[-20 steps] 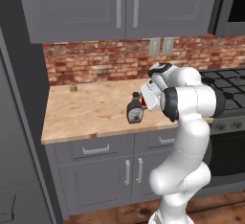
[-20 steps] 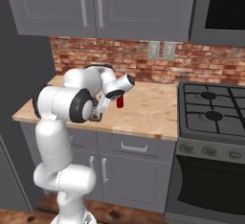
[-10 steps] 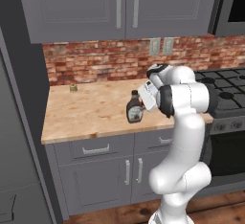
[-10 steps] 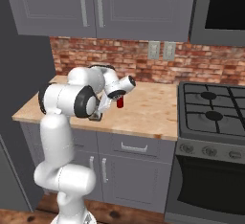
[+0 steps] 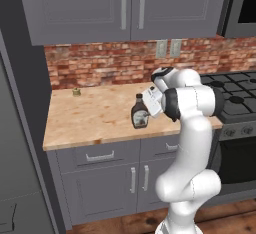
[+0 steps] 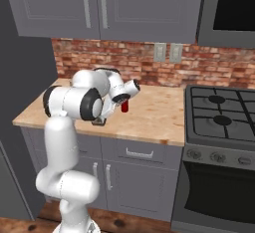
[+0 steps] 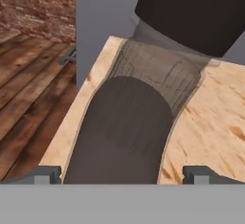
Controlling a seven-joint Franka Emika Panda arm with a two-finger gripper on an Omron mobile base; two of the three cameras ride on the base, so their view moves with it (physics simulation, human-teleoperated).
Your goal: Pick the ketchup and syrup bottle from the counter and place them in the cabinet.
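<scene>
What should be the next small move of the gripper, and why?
Probably close the gripper on the syrup bottle: in the hand view the bottle lies between the two fingertips, which stand apart on either side, and it rests on the counter.

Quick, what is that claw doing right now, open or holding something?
Claw: open, its tips on either side of the syrup bottle, not yet closed on it.

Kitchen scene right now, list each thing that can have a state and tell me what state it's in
Syrup bottle: upright on the counter, between the fingers.
Ketchup: upright on the counter.
Gripper: open, fingers either side of the syrup bottle.
Wall cabinets: doors shut.
Drawers: shut.
</scene>
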